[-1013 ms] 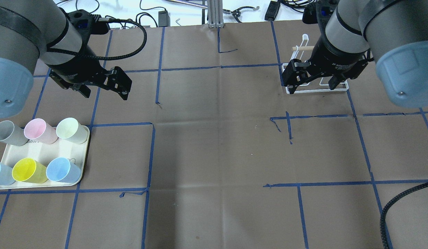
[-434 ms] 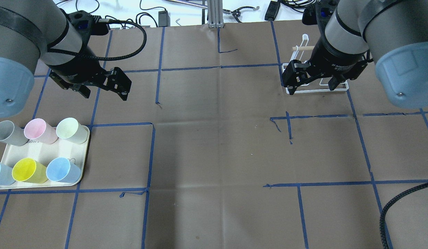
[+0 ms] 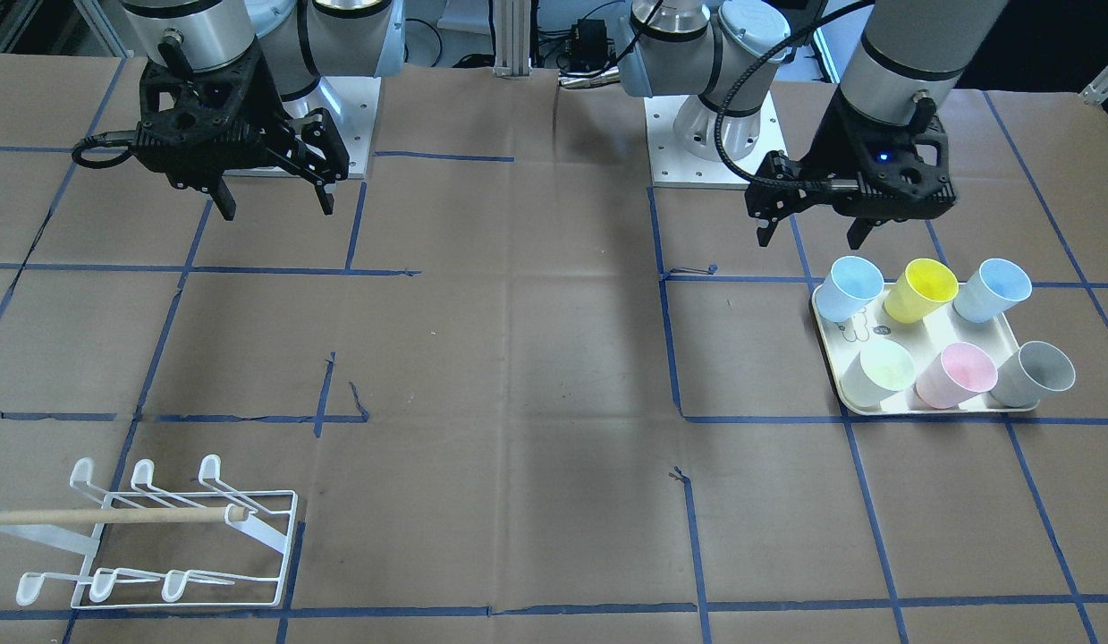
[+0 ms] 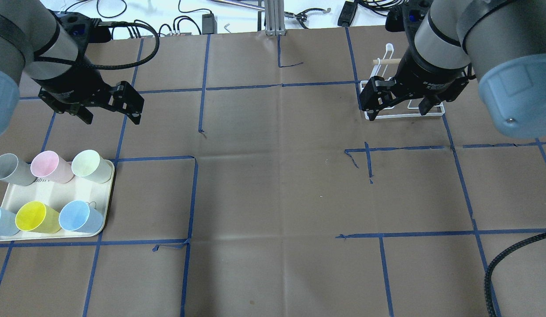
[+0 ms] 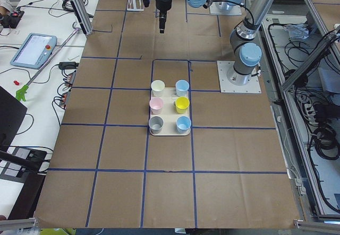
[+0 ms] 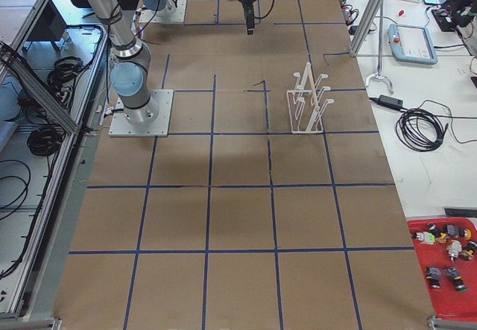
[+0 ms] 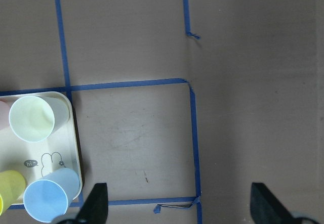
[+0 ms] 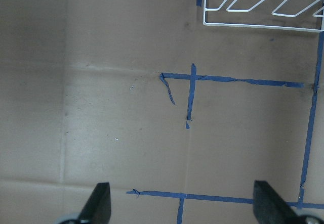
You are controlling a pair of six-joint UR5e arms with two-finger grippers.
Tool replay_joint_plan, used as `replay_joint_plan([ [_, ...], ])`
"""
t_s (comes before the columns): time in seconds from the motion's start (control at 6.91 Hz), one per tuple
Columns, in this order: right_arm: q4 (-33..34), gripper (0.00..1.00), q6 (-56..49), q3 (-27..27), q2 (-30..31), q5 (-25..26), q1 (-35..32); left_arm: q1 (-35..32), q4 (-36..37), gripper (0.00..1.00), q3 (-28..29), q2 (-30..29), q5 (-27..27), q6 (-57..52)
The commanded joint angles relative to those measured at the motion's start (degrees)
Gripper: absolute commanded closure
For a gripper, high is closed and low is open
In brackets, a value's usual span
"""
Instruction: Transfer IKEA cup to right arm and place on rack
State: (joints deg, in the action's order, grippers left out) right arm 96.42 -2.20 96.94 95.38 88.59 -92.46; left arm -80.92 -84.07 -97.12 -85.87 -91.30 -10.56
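Observation:
Several pastel IKEA cups stand on a cream tray (image 4: pixel 57 191) at the table's left: grey (image 4: pixel 8 169), pink (image 4: pixel 50 166), pale green (image 4: pixel 90 165), yellow (image 4: pixel 35 216) and two blue (image 4: pixel 79 215). My left gripper (image 4: pixel 110 118) is open and empty, held in the air beyond the tray. Its wrist view shows the pale green cup (image 7: pixel 31 119) and a blue cup (image 7: pixel 48 201) at lower left. My right gripper (image 4: pixel 397 112) is open and empty, in the air short of the white wire rack (image 4: pixel 409 116). The rack (image 3: pixel 160 537) stands with no cup on it.
Brown paper with a blue tape grid covers the table. Cables and an aluminium post (image 4: pixel 273 17) lie past the far edge. A red bin of small parts (image 6: pixel 447 259) and a teach pendant (image 6: pixel 414 43) sit off the table's side.
My left gripper has moved to the left in the overhead view, nearer to above the tray, still open. The right arm has not moved.

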Motion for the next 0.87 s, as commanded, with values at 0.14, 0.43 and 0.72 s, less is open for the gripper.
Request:
replay_joint_plan([
  [0.14,0.17,0.00,0.00,-0.26,0.07,-0.35,0.00,9.62,0.05,0.00,-0.17,-0.87,-0.10,-12.16],
  [0.43,0.26,0.00,0.00,-0.53,0.07,-0.53,0.00,12.27,0.31,0.00,-0.17,-3.85,0.07,-15.36],
  [0.72,0.17,0.00,0.00,-0.35,0.07,-0.35,0.00,13.85,3.28,0.00,-1.48,-7.19,0.24,-16.24],
])
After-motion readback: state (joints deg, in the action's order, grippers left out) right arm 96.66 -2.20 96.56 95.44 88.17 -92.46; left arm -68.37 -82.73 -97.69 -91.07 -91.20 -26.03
